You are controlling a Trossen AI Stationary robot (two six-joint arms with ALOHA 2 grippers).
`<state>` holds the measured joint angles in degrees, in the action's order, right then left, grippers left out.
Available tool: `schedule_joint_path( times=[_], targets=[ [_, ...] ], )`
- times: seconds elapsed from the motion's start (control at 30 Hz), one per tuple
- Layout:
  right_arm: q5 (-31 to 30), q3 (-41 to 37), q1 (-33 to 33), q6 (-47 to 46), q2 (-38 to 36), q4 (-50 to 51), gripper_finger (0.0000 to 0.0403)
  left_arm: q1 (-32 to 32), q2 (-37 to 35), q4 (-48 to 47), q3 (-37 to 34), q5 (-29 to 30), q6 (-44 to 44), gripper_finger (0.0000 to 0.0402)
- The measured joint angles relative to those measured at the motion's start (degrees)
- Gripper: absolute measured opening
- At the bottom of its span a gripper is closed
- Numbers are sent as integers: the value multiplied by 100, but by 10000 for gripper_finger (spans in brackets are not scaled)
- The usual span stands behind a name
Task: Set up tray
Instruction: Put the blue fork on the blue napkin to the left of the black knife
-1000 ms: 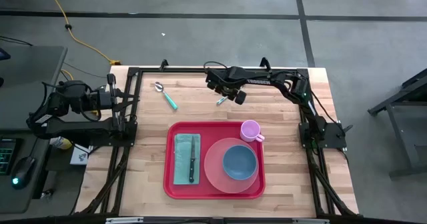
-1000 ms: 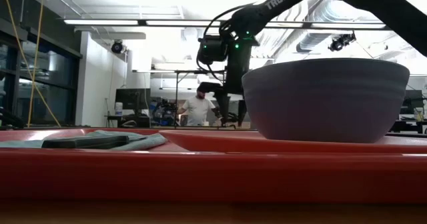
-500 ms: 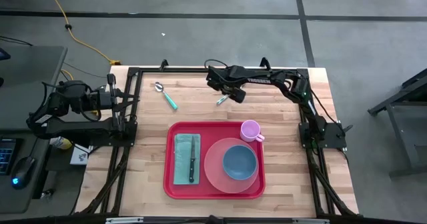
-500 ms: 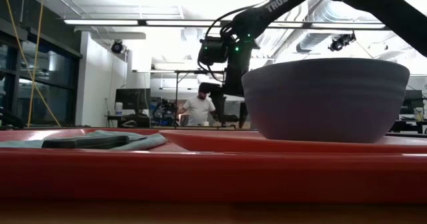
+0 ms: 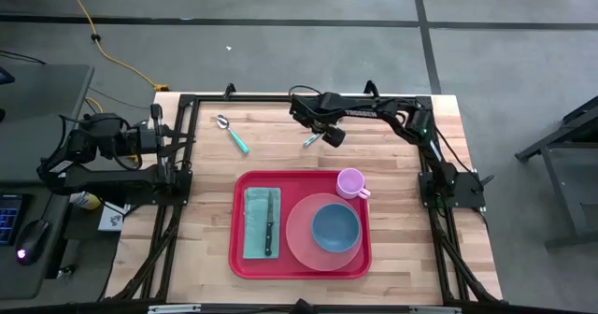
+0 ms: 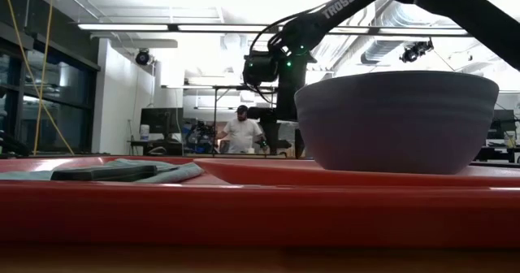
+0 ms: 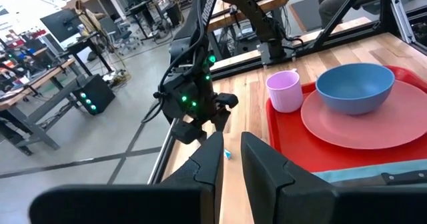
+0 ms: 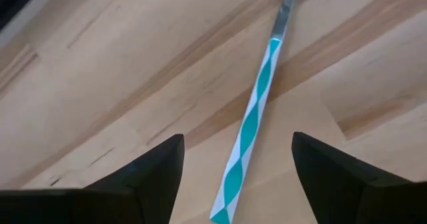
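The red tray (image 5: 241, 258) lies on the table's near middle and holds a pale green napkin (image 5: 254, 222) with a dark knife (image 5: 270, 222), a pink plate (image 5: 297, 235) with a blue bowl (image 5: 334, 227) on it, and a pink cup (image 5: 350, 181). A utensil with a teal-and-white handle (image 8: 252, 134) lies flat on the wood beyond the tray (image 5: 309, 141). My right gripper (image 8: 237, 177) is open just above it, one finger on either side of the handle, touching nothing. My left gripper (image 7: 230, 157) is slightly open and empty at the table's left edge.
A spoon with a teal handle (image 5: 231, 133) lies on the wood at the far left of the tray. Black frame rails (image 5: 177, 164) run along the table's left, right and far edges. A person stands in the room behind the table (image 6: 240, 131).
My right gripper has gone down a little toward the teal-handled utensil beyond the tray, staying open. Nothing on the table has moved.
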<state>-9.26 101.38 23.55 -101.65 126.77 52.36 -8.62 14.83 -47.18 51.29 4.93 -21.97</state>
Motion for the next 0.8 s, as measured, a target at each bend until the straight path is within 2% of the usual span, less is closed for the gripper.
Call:
schedule_joint_path(
  times=[0.27, 0.6, 0.8],
  targets=[
    [-63, 0, 64, -98, 12, 310, 257, 1, 0, -142, -2, -2, 82, 85],
    [171, 0, 275, -126, 192, -210, 257, 2, 0, -144, -2, 4, 80, 85],
    [223, 0, 267, -144, 235, 28, 257, 2, 0, -144, -2, 7, 107, 85]
  ],
)
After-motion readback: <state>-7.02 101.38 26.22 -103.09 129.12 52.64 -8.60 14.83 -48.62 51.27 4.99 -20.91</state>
